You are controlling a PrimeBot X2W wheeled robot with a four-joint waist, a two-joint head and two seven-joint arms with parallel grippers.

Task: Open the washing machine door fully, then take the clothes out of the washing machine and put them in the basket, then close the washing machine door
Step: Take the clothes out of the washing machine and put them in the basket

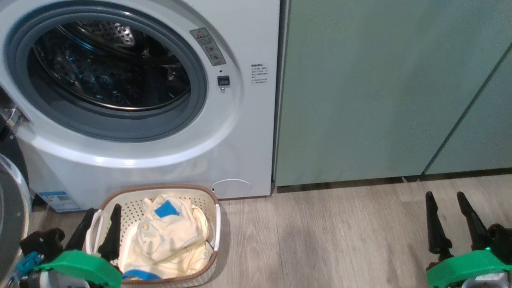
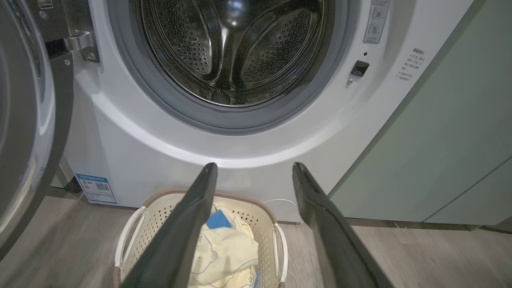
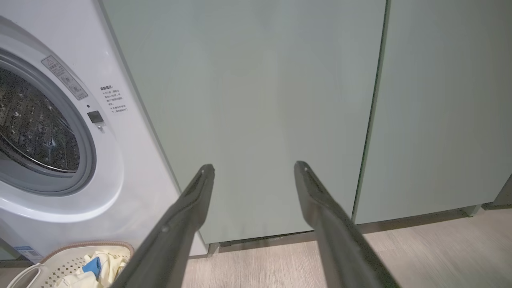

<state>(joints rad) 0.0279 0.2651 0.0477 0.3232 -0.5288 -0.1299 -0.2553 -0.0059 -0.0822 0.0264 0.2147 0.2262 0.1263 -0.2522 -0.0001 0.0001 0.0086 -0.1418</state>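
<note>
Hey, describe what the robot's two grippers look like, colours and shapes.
The left gripper and right gripper each have two long, slim, matte black fingers tapering to blunt tips. At each base, black knuckle joints sit above a curved bright green plastic collar. A small blue part shows beside the left collar. I can't make out any markings.

Nothing reads clearly: the washing machine (image 1: 160, 176) bears a warning-triangle sticker (image 1: 207, 47) at two o'clock of its opening (image 1: 108, 68), tiny print (image 1: 259, 74) at three, a blue QR label (image 2: 96, 188) at seven.
</note>
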